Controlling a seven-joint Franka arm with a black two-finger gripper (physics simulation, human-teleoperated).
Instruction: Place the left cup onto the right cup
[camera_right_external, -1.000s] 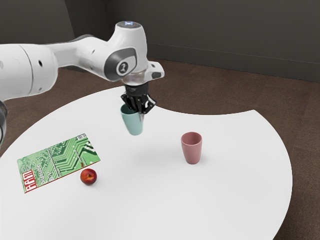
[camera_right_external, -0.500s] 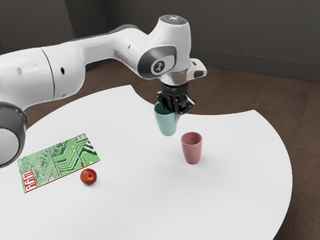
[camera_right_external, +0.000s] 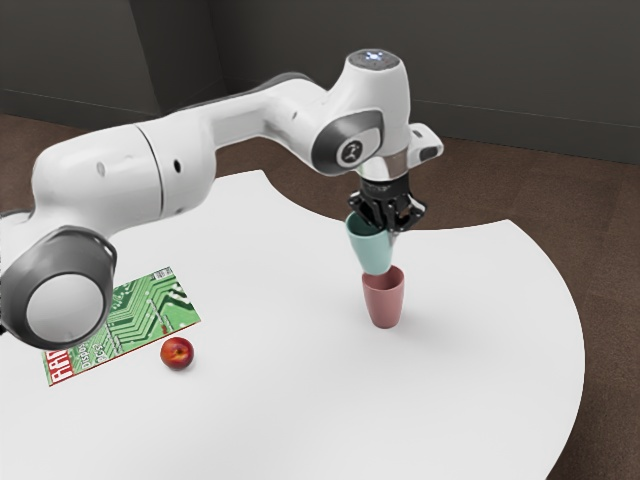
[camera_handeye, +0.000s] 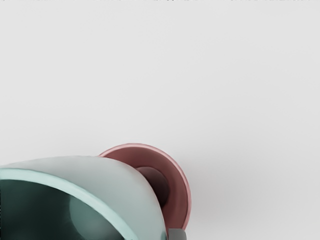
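My black gripper (camera_right_external: 385, 217) is shut on the rim of the teal cup (camera_right_external: 373, 249), which hangs upright just above the pink cup (camera_right_external: 383, 297). The teal cup's base sits at about the level of the pink cup's mouth, slightly toward the exterior view's left. In the wrist view the teal cup (camera_handeye: 85, 200) looms large under my hand, and the pink cup (camera_handeye: 165, 180) stands on the white table partly hidden behind it, its dark inside visible.
A green magazine (camera_right_external: 120, 325) lies near the table's edge at the exterior view's left, with a red apple (camera_right_external: 177, 352) beside it. The round white table (camera_right_external: 470, 400) has a notch at its far side behind the cups.
My arm has carried the teal cup toward the exterior view's right, from mid-table to directly over the pink cup. The pink cup, apple and magazine stayed put.
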